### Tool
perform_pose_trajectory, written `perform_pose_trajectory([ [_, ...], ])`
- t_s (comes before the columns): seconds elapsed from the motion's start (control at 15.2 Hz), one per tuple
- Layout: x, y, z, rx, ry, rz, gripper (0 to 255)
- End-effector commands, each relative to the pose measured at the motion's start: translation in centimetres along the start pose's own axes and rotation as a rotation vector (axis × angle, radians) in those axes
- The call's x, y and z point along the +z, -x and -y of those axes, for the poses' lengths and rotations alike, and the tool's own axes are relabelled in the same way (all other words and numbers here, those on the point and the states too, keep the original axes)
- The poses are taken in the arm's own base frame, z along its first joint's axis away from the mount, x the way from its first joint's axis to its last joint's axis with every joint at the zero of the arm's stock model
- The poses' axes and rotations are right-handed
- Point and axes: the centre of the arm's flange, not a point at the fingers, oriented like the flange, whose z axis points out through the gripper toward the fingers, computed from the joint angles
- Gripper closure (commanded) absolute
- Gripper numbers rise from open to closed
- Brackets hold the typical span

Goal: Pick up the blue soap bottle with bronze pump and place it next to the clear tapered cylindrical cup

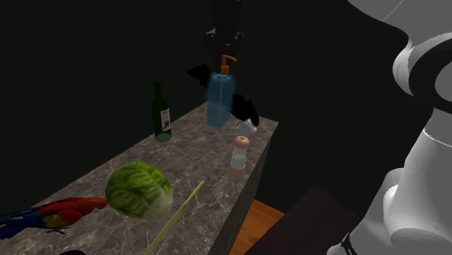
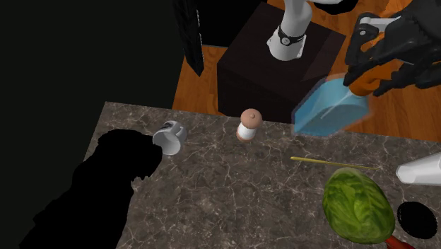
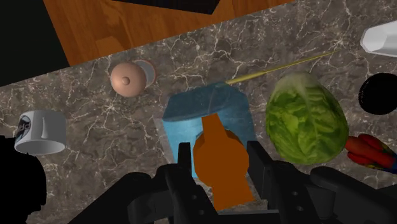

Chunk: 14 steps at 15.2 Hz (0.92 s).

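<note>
A long grey stone counter with pale veins (image 1: 195, 159) stands on an orange-brown wooden floor (image 1: 255, 226). All around them is a black area (image 1: 72, 65). The light is dim.

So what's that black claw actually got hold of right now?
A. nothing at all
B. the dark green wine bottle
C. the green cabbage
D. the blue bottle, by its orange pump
D: in the wrist view the gripper has its two fingers clasped on either side of the orange pump at the top of the blue bottle.
</note>
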Motion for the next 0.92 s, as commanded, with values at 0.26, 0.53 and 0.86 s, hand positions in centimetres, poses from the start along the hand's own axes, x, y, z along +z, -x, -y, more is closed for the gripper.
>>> perform_pose_trajectory([
  [0.26, 0.0, 3.6, 7.2, 0.001, 0.001, 0.000, 255],
  [0.53, 0.0, 5.9, 11.9, 0.001, 0.001, 0.000, 255],
  [0.86, -0.1, 8.8, 17.9, 0.001, 0.001, 0.000, 255],
])
